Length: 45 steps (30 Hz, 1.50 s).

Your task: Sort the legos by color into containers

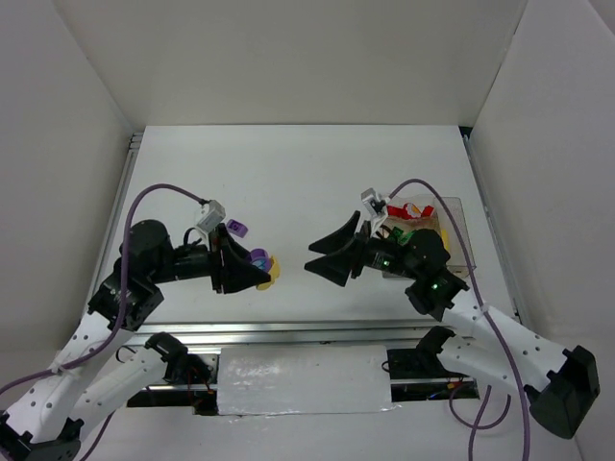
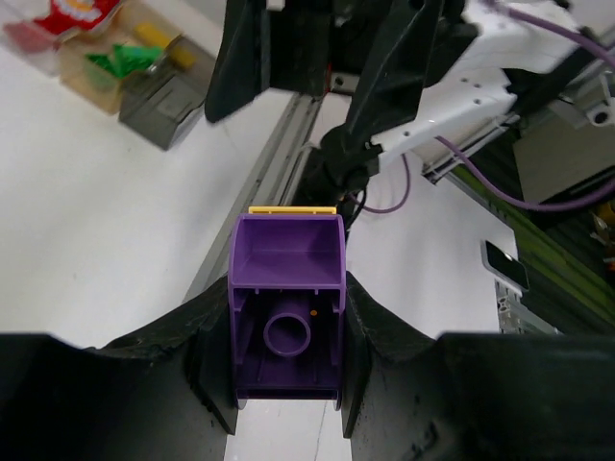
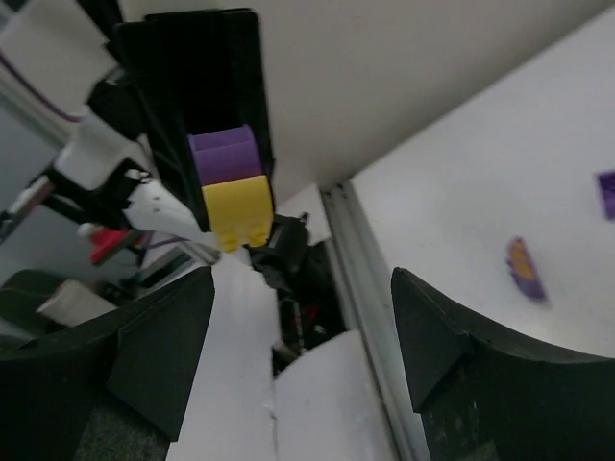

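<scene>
My left gripper [image 1: 261,273] is shut on a purple lego [image 2: 286,327] with a yellow lego [image 2: 292,208] stuck to its far end. The right wrist view shows the same purple [image 3: 223,154] and yellow [image 3: 238,211] pair between the left fingers. My right gripper [image 1: 311,255] faces them from a short gap away, open and empty [image 3: 303,331]. The clear containers [image 1: 459,223] sit behind the right arm, holding red, green and yellow legos [image 2: 115,60]. One loose purple lego [image 1: 237,229] lies by the left wrist. One more purple lego rests on the table.
White walls enclose the table on the left, back and right. A metal rail [image 1: 317,331] runs along the near edge, with a white foam pad [image 1: 303,379] between the arm bases. Purple cables loop over both arms.
</scene>
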Motion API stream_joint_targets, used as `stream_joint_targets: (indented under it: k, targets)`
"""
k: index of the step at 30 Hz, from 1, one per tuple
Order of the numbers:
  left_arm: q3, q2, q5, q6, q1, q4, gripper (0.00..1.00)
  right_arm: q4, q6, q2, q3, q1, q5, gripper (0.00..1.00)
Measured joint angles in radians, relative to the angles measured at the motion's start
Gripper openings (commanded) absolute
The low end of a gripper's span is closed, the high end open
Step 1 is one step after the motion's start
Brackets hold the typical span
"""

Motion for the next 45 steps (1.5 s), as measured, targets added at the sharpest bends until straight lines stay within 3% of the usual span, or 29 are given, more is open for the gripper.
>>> stream_joint_targets:
  k: [6,11,17,20,21,22,24,25,26,31,39,43,45]
  targets:
    - [-0.01,-0.04,0.076,-0.031,0.0,0.094,0.0,0.265,0.098,0.11,-0.016,0.198,-0.006,0.73]
    - [-0.01,-0.041,0.095,-0.05,0.0,0.105,0.0,0.293,0.098,0.201,0.056,0.314,0.011,0.71]
    - [-0.01,-0.055,0.098,-0.052,0.0,0.116,0.0,0.308,0.08,0.221,0.096,0.351,0.033,0.6]
    - [-0.01,-0.055,0.102,-0.053,0.0,0.118,0.0,0.304,0.066,0.221,0.096,0.354,0.051,0.44]
    - [-0.01,-0.055,0.105,-0.053,0.0,0.121,0.0,0.301,0.06,0.221,0.096,0.354,0.058,0.31]
    - [-0.01,-0.055,0.106,-0.054,0.0,0.124,0.0,0.299,0.049,0.221,0.096,0.354,0.061,0.25]
    - [-0.01,-0.057,0.105,-0.068,0.0,0.125,0.0,0.3,0.043,0.222,0.096,0.354,0.064,0.18]
    - [-0.01,-0.057,0.106,-0.071,0.0,0.126,0.0,0.304,0.042,0.223,0.096,0.354,0.064,0.05]
    - [-0.01,-0.057,0.106,-0.072,0.0,0.127,0.0,0.306,0.042,0.225,0.096,0.354,0.063,0.0]
    - [-0.009,-0.058,0.1,-0.062,0.0,0.122,0.0,0.32,0.002,0.224,0.09,0.354,0.061,0.0]
    - [-0.007,-0.056,0.079,-0.023,-0.005,0.061,0.0,0.372,-0.133,0.099,-0.055,0.304,0.0,0.0]
    - [-0.005,-0.056,0.063,-0.017,-0.005,0.049,0.0,0.337,-0.163,0.034,-0.08,0.231,-0.008,0.0]
    - [0.008,-0.056,0.023,-0.003,-0.005,0.012,0.0,0.237,-0.161,-0.029,-0.088,0.137,0.064,0.0]
